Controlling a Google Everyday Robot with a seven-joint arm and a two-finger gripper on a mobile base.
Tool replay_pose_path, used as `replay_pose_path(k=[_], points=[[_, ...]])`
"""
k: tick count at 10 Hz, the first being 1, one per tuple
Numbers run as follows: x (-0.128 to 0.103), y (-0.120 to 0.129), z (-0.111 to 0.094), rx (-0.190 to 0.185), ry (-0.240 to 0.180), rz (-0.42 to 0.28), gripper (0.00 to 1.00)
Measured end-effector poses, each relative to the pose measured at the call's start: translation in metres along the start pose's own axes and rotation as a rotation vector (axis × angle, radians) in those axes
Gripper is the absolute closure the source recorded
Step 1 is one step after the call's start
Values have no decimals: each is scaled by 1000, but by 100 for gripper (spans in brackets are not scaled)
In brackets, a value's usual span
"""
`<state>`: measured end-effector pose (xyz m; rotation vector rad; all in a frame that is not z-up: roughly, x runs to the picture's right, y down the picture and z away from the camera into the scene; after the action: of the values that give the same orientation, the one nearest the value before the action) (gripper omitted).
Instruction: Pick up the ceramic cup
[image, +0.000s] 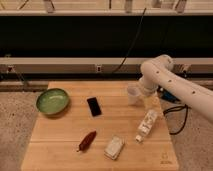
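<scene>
The ceramic cup (132, 94) is small, plain and white. It stands upright on the wooden table (60, 130) near its far right side. My gripper (144, 97) hangs from the white arm (170, 82), which reaches in from the right. The gripper is right beside the cup on its right side, above the cup's height. I cannot tell whether it touches the cup.
A white bottle with a label (146, 125) lies in front of the gripper. A black phone (94, 106), a green bowl (52, 101), a red oblong item (87, 141) and a white packet (114, 147) lie further left. Cables hang past the table's right edge.
</scene>
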<state>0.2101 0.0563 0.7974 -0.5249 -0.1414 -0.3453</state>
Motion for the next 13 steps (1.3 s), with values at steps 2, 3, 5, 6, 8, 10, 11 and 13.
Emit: replay_pose_path(k=[2,3,5,6,8,10,11,13], points=[[-2,-4,13,0,-8,-20,20],[-2,-5,18,0,-8,-26,20],[-3,-4,29,-1,-14,-31,20],[-3,-4,33,-2,-14,-30,20],[-6,-7,42,-4,-17,-37,20],[-5,-6,43,-7,-12,-37,20],[-4,-5,44,-9,-12,-35,23],[-7,-7,45,-11,-14,-43,27]])
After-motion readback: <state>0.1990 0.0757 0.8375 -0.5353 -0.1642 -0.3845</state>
